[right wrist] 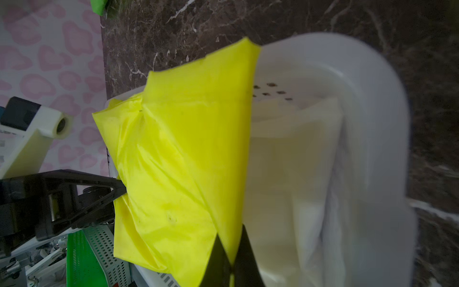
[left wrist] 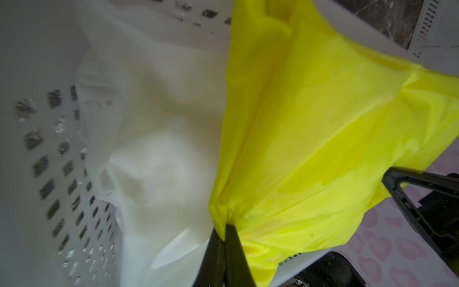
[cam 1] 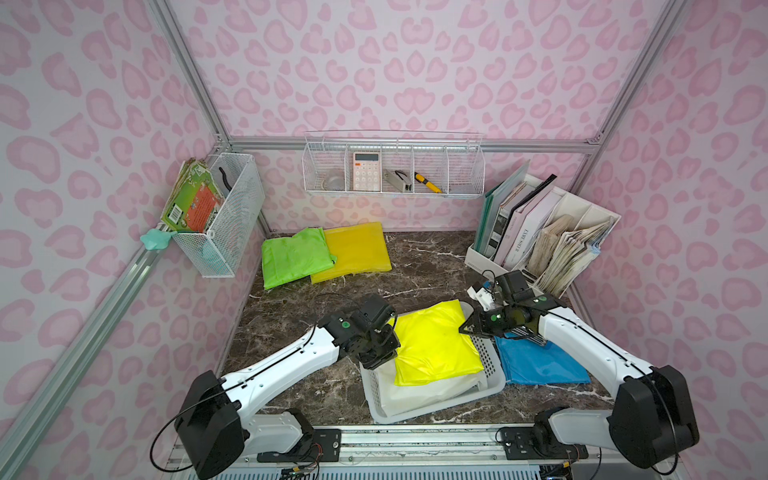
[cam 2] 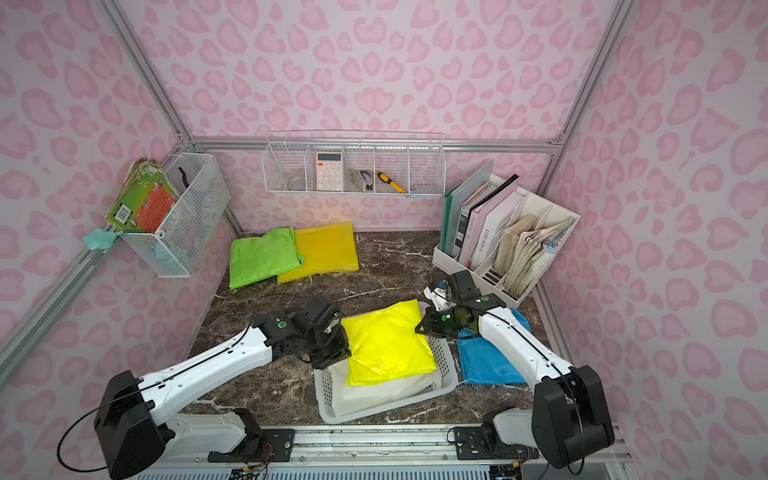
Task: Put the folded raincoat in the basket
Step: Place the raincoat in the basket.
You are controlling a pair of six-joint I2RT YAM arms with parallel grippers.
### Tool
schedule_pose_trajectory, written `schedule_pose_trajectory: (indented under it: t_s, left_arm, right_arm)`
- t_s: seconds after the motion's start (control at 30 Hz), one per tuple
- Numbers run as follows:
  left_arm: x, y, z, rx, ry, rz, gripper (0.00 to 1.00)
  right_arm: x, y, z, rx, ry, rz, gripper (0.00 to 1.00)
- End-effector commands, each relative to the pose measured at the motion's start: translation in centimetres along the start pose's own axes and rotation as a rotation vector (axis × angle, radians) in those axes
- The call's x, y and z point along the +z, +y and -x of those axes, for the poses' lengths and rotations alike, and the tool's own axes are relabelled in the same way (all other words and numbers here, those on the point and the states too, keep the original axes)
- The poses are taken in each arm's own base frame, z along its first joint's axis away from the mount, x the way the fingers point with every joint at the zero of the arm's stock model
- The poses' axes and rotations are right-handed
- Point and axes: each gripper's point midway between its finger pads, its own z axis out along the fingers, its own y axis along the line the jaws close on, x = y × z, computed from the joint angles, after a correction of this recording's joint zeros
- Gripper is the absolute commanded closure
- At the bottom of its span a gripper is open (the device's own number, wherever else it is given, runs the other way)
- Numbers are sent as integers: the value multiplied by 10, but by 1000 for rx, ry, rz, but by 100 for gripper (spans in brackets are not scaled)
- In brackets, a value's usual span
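While you look in from the front edge, the basket point(cam 1: 493, 362) sits nearest you on the marble table point(cam 1: 419, 270), with a white folded raincoat point(cam 1: 419, 394) lying inside it. Over that, the yellow raincoat point(cam 1: 434, 343) is spread across the basket's top, and its far corner reaches past the far rim. Your left gripper point(left wrist: 226, 228) is pinched tight on its left edge, and your right gripper point(right wrist: 232, 249) is clamped on its right edge. Just right of the basket, a blue raincoat point(cam 1: 540, 365) lies flat. Farther back, a green raincoat point(cam 1: 295, 257) overlaps an amber raincoat point(cam 1: 356, 249) by the wall.
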Motion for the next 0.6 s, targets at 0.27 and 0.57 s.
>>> schedule_pose_trajectory:
  t_s: [0.27,0.57]
  left_arm:
    - [31,41,-9,-70,-8,75,100]
    - [31,59,-13,-63,1,150,94]
  right_arm:
    - [18,-19,-10,-5,-15,-23,100]
    - [34,-30,-20,19,17,-49,93]
